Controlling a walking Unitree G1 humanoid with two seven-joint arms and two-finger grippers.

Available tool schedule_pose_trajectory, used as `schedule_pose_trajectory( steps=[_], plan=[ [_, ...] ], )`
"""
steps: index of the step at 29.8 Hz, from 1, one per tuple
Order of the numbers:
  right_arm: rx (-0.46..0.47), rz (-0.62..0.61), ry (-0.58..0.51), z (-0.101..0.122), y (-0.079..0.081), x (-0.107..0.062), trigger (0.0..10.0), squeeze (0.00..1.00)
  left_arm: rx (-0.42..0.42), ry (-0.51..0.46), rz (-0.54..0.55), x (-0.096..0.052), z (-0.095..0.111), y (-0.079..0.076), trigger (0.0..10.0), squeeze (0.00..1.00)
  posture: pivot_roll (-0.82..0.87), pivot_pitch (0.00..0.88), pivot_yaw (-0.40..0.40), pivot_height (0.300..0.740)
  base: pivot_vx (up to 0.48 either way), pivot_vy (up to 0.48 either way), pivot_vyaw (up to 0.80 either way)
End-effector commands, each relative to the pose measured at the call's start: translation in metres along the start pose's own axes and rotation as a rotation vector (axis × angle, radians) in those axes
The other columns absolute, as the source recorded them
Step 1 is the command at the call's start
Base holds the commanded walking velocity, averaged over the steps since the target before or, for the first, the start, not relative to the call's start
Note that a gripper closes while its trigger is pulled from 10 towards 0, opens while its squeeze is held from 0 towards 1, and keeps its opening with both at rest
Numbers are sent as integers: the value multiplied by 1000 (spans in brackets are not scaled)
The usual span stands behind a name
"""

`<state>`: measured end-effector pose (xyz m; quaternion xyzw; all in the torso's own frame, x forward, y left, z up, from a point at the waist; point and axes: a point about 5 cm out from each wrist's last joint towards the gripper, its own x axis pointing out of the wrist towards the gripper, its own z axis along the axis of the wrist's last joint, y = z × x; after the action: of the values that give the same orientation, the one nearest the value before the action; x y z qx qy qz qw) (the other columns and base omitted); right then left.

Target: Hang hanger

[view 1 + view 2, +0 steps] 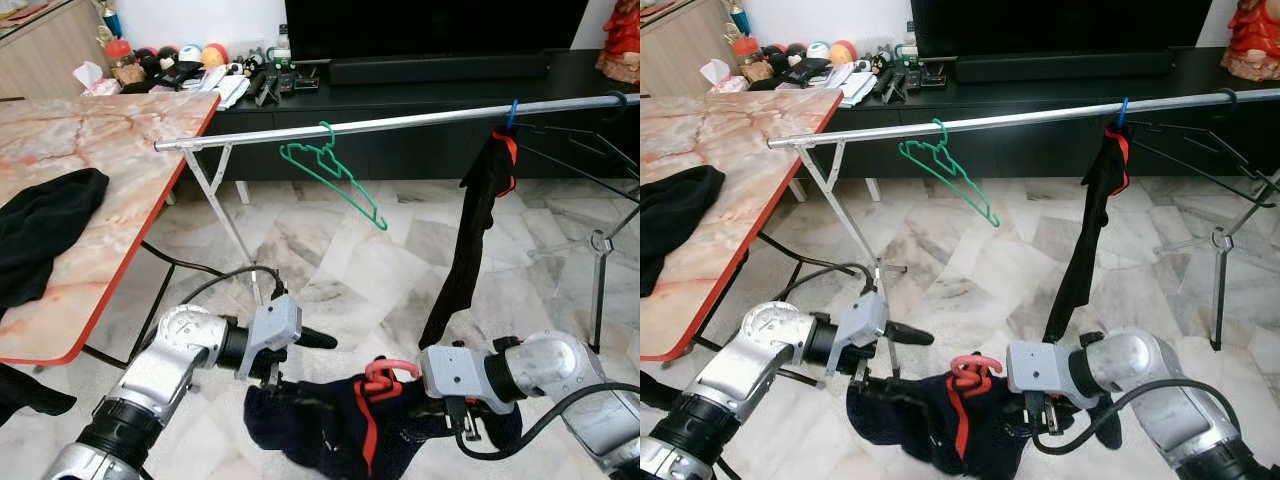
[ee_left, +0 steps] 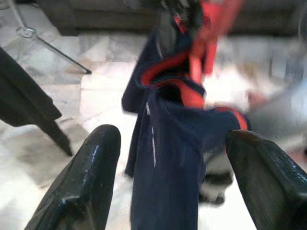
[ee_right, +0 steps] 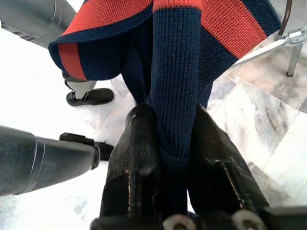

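A navy sweater [image 1: 320, 425] with red stripes hangs on a pink hanger [image 1: 385, 375], low over the floor in front of me. My right gripper [image 3: 175, 120] is shut on a fold of the sweater's knit, just right of the hanger's hook. Left of the bundle, my left gripper [image 1: 292, 360] is open, its fingers [image 2: 81, 182] spread wide, and the sweater [image 2: 168, 158] hangs between them. Above and behind runs the silver rail [image 1: 400, 122] of a clothes rack. It carries an empty green hanger [image 1: 335, 170] and a hung black garment [image 1: 475, 230].
A marble table [image 1: 120, 170] with a red edge stands at the left, a black cloth [image 1: 45, 225] on it. Rack legs [image 1: 225, 215] and a black cable cross the tiled floor. Black wire hangers [image 1: 580, 150] crowd the rail's right end. A dark TV console [image 1: 420, 90] stands behind.
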<state>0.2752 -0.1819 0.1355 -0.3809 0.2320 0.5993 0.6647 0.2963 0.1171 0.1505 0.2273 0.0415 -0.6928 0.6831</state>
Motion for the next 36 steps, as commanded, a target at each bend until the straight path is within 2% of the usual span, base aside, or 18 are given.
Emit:
schedule_pose_trajectory(
  steps=[1, 3, 5, 7, 8, 10, 11, 12, 16, 17, 18, 19, 20, 30, 36],
  plan=[
    [-28, -1, -13, 6, -1, -2, 0, 0, 96, 40, -18, -1, 7, 0, 10000, 0, -84, 144, 118, 740, 0, 0, 0],
    [-27, -2, -10, 6, -2, -2, 0, 0, 164, 52, -1, 0, 13, 2, 10000, 0, -85, 145, 120, 740, 0, 0, 0],
    [-26, -5, -7, 6, -2, -2, 0, 0, 298, 103, 13, 2, 15, 2, 10000, 0, -82, 147, 120, 740, 0, 0, 0],
    [-25, -5, -6, 5, -3, -2, 0, 0, 362, 132, 16, 2, 15, 2, 10000, 0, -80, 146, 120, 740, 0, 0, 0],
    [-26, -5, -5, 5, -3, -2, 0, 0, 365, 137, 16, 2, 14, 2, 10000, 0, -79, 146, 122, 740, 0, 0, 0],
    [-27, -11, -9, 6, -4, -2, 0, 0, 339, 54, 59, 2, 16, 2, 10000, 0, -78, 147, 123, 740, 0, 0, 0],
    [-27, -10, -16, 7, -4, -3, 0, 0, 268, 38, 67, 1, 14, 2, 10000, 0, -74, 147, 123, 740, 0, 0, 0],
    [-29, -12, -16, 7, -4, -2, 0, 0, 233, 31, 69, 1, 12, 1, 10000, 0, -73, 147, 124, 740, 0, 0, 0],
    [-32, -16, -14, 8, -5, -2, 0, 0, 202, 20, 76, 1, 10, 1, 10000, 0, -75, 148, 124, 740, 0, 0, 0],
    [-32, -25, -18, 8, -6, -2, 0, 0, -54, 14, 102, 1, -2, 0, 10000, 0, -73, 149, 127, 740, 0, 0, 0],
    [-32, -28, -20, 9, -7, -2, 0, 0, -160, -11, 93, 2, -6, -3, 10000, 0, -76, 149, 128, 740, 0, 0, 0],
    [-32, -31, -20, 9, -7, -1, 0, 0, -221, -30, 83, 3, -8, -5, 10000, 0, -76, 149, 128, 740, 0, 0, 0],
    [-32, -32, -21, 9, -7, -1, 0, 0, -246, -43, 65, 4, -8, -8, 10000, 0, -76, 150, 128, 740, 0, 0, 0],
    [-54, -31, -62, 20, -8, 2, 0, 0, -224, -52, 61, 11, -9, -9, 10000, 0, -73, 150, 127, 740, 0, 0, 0],
    [-100, -27, -111, 37, -10, 4, 0, 0, -229, -42, 65, 14, -6, -8, 10000, 0, -74, 151, 126, 740, 0, 0, 0]
  ],
)
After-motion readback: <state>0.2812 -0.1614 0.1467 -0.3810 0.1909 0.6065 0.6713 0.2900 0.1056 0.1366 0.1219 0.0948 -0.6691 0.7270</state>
